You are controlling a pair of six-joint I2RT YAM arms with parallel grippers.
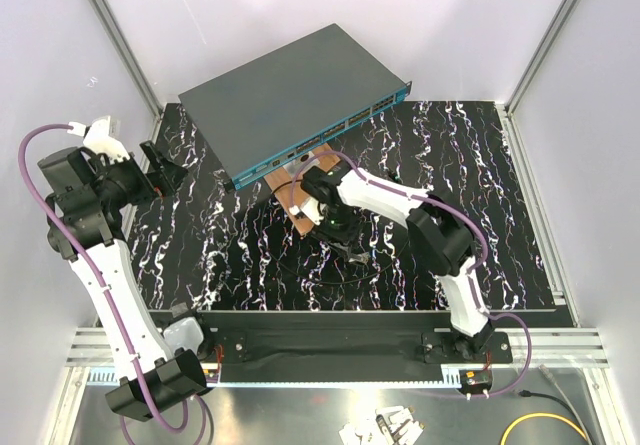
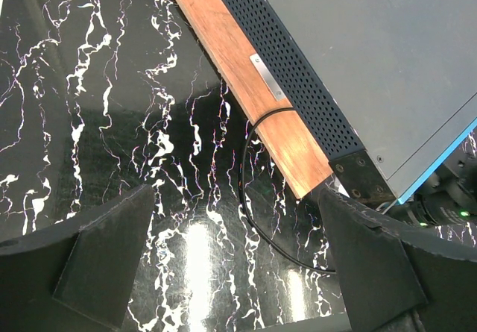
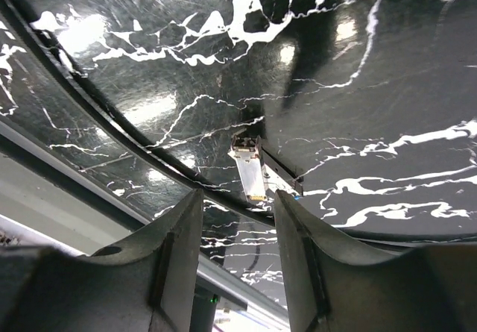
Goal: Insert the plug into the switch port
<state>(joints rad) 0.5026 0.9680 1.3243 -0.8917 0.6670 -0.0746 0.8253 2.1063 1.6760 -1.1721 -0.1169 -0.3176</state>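
Observation:
The plug (image 3: 250,171), a small pale connector on a thin black cable (image 3: 134,149), lies on the black marble mat just ahead of my right gripper (image 3: 235,235). That gripper is open and empty, one finger on each side below the plug and not touching it. In the top view the right gripper (image 1: 342,233) hangs over the mat in front of the switch (image 1: 290,90). Its ports (image 1: 360,118) sit in a row along the teal front strip. My left gripper (image 1: 168,170) is open and empty, left of the switch, and also shows in the left wrist view (image 2: 235,272).
A wooden board (image 2: 253,86) lies against the switch's side (image 2: 313,101), and the black cable (image 2: 250,190) loops from it across the mat. Grey walls close in the mat (image 1: 480,185) on three sides. The arm bases stand on a rail (image 1: 330,343) at the near edge.

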